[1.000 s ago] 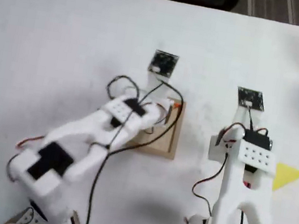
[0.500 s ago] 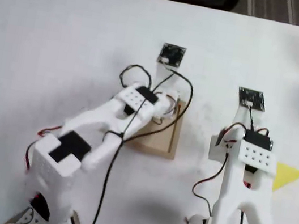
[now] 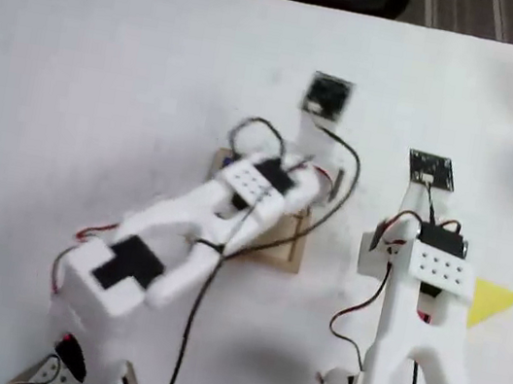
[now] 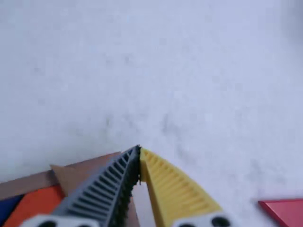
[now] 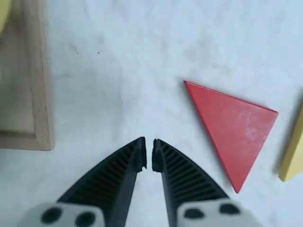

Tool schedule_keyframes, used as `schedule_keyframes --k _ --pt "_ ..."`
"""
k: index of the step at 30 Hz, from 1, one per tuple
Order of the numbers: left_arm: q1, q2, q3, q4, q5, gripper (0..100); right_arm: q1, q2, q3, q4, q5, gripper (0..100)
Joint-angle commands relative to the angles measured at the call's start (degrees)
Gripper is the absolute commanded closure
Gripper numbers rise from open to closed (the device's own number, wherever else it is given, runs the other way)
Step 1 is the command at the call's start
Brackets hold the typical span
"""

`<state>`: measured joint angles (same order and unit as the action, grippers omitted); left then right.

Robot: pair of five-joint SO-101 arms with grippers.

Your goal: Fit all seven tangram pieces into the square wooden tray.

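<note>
Tray (image 3: 294,250) sits mostly under left arm (image 3: 181,229) in high view. Yellow piece (image 3: 494,301) lies on tabletop (image 3: 111,59) just beside right arm (image 3: 426,270), well apart from tray.

Left wrist view: left end effector (image 4: 138,152) pressed together, holding nothing, tips over bare tabletop just past tray corner. Orange piece (image 4: 35,205) and blue piece (image 4: 7,208) lie inside tray, behind the tips.

Right wrist view: right end effector (image 5: 148,142) nearly closed, thin gap, pinching nothing. Red triangle (image 5: 232,125) near the tips, not touching. Tray rim off to other side; floor visible there is bare wood.

Judged part done: at least two pieces in, red and yellow left outside, others hidden.
</note>
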<state>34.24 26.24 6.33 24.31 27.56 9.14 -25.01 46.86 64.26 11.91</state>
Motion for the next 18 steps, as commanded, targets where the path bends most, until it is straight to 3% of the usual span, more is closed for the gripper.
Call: schedule_keyframes --k 1,11,18 --pt "0.6 2.7 -7.9 3.7 0.5 98 0.5 -2.4 -0.3 -0.8 0.7 97.5" --pt "0.6 2.9 -5.4 9.4 0.9 98 0.5 -2.3 -0.1 -1.7 0.7 97.5" --pt "0.8 -4.4 2.5 11.7 0.9 98 0.5 -2.3 0.4 -2.6 0.7 97.5"
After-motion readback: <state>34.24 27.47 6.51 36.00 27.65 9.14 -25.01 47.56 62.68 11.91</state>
